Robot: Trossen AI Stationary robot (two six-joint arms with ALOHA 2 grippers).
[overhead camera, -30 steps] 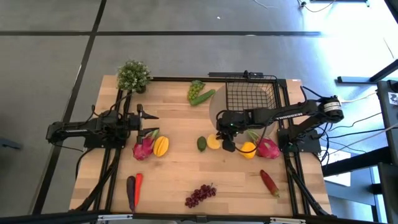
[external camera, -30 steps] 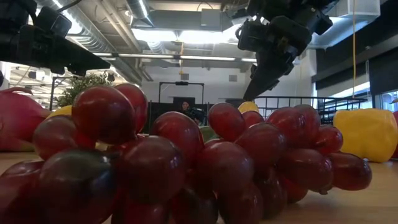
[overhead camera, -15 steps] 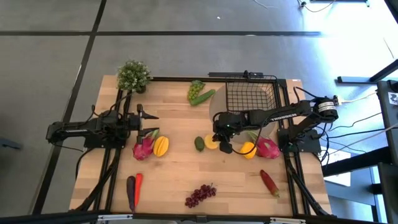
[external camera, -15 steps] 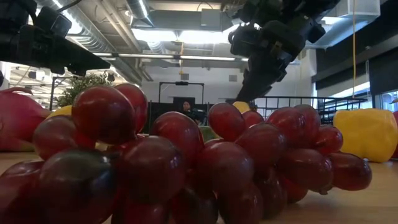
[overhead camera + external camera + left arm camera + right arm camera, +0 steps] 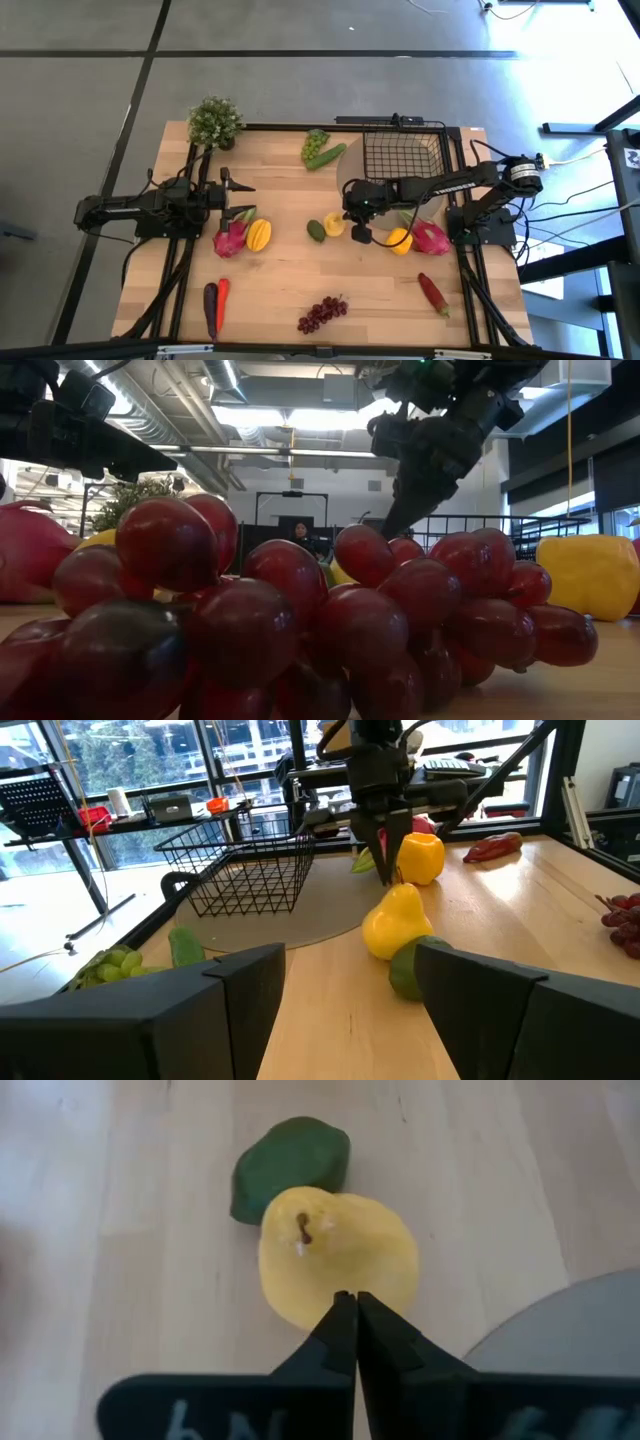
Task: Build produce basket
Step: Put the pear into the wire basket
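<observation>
Pear (image 5: 337, 1270) is lying on the wooden table (image 5: 280, 280), touching the green avocado (image 5: 290, 1168) and well short of the wire basket (image 5: 403, 157). Just beside it, the right gripper (image 5: 348, 1318) is hovering with fingers pressed together, pinching nothing. To my eye, it needs to spread wide, straddle the fruit's middle and lower before squeezing, or the round toy may roll off. The left gripper (image 5: 350, 1010) is waiting, spread, near the dragon fruit (image 5: 229, 239). Beyond the table, windows and ceiling ducts are showing.
</observation>
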